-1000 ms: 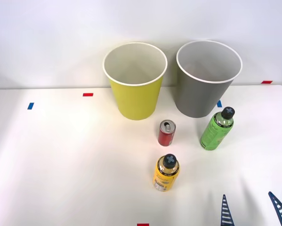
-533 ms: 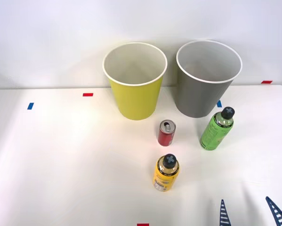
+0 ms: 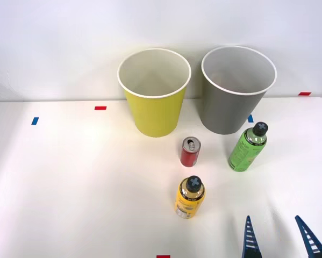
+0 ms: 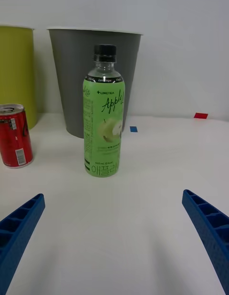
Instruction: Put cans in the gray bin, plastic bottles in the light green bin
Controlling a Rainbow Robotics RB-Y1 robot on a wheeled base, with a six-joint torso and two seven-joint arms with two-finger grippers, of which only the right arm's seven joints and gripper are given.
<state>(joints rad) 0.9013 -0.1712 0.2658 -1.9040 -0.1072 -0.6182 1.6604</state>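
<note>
A bright green bottle with a dark cap stands upright just in front of the gray bin. A short red can stands to its left, in front of the light green bin. Closer to me, a yellow-orange bottle stands upright. My right gripper is open low over the table's near right, a stretch short of the green bottle, which lines up between the two fingers.
Small red and blue tape marks lie on the white table: a blue tape mark, a red tape mark and a second red tape mark. A pale wall stands right behind the bins.
My right gripper has come further into the front view, moving forward and a little left toward the green bottle. The bottles, can and bins have stayed put.
</note>
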